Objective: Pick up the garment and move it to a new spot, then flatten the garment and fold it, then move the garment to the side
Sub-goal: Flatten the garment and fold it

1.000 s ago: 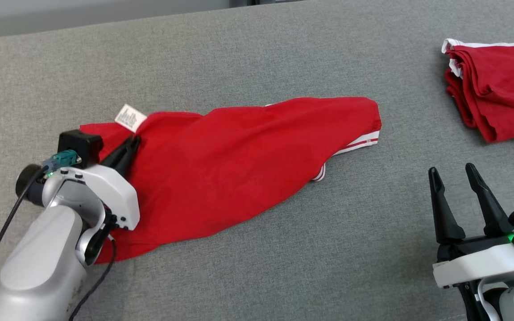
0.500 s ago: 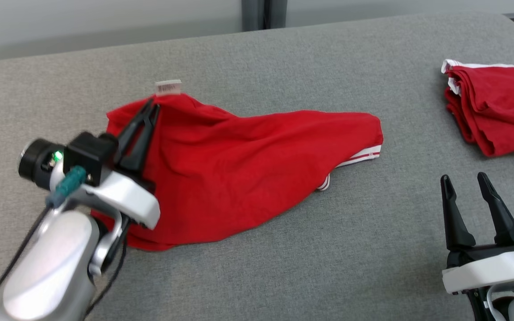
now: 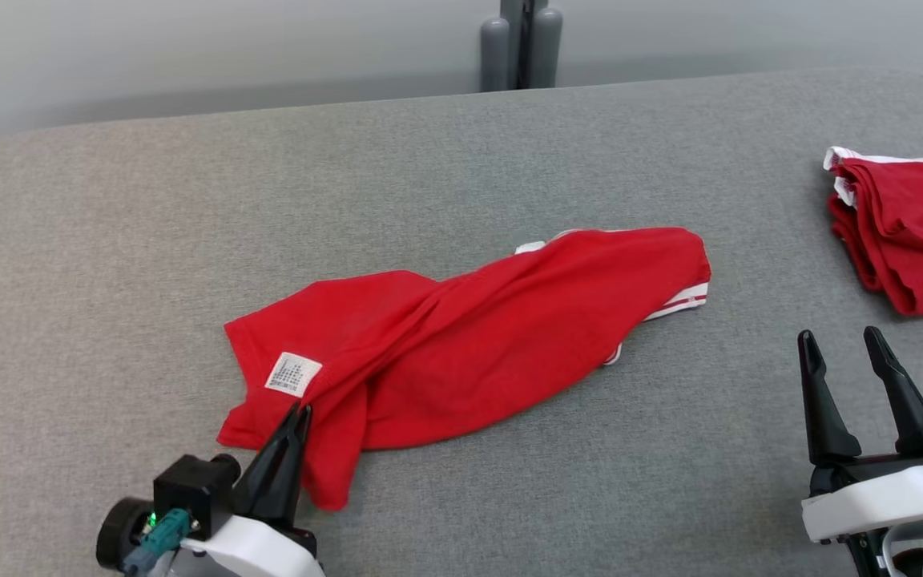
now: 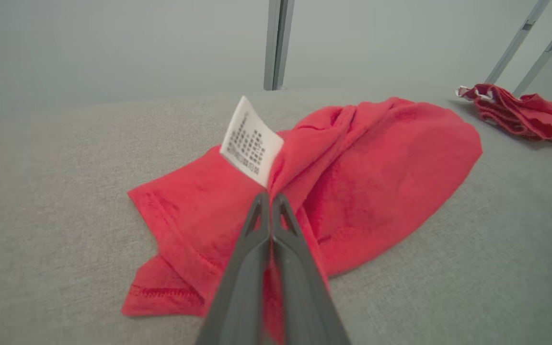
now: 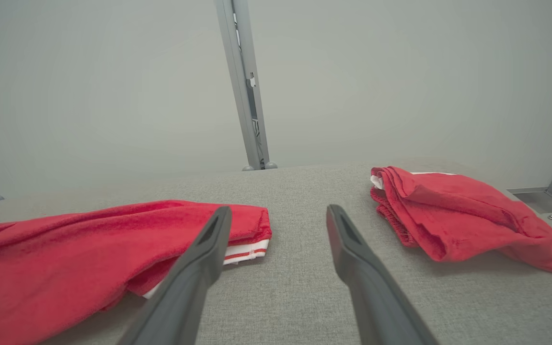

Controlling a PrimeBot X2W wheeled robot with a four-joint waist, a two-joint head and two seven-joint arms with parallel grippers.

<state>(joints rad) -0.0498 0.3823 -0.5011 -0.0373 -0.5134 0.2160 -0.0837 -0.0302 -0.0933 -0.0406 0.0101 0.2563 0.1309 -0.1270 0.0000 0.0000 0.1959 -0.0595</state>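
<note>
The garment (image 3: 493, 336) is a crumpled red piece with white striped trim, lying slantwise across the grey padded surface (image 3: 109, 240). My left gripper (image 3: 299, 410) is at its near-left end, shut on a fold of the cloth just below the white care label (image 3: 293, 373). The left wrist view shows the closed fingertips (image 4: 262, 211) pinching the red garment (image 4: 376, 163) under the upright label (image 4: 251, 141). My right gripper (image 3: 840, 335) hovers open at the lower right, holding nothing. Seen from the right wrist, the gripper (image 5: 278, 210) points past the garment's (image 5: 89, 239) trimmed end.
A second red garment (image 3: 902, 224) lies bunched at the far right edge of the surface, also visible in the right wrist view (image 5: 448, 206). A grey metal post (image 3: 521, 44) stands behind the back edge. Bare grey padding stretches to the left and front.
The left gripper, shut on the garment's left end, lifted it and drew it toward the near edge, bunching the cloth. The head view has tilted upward. The right gripper kept open.
</note>
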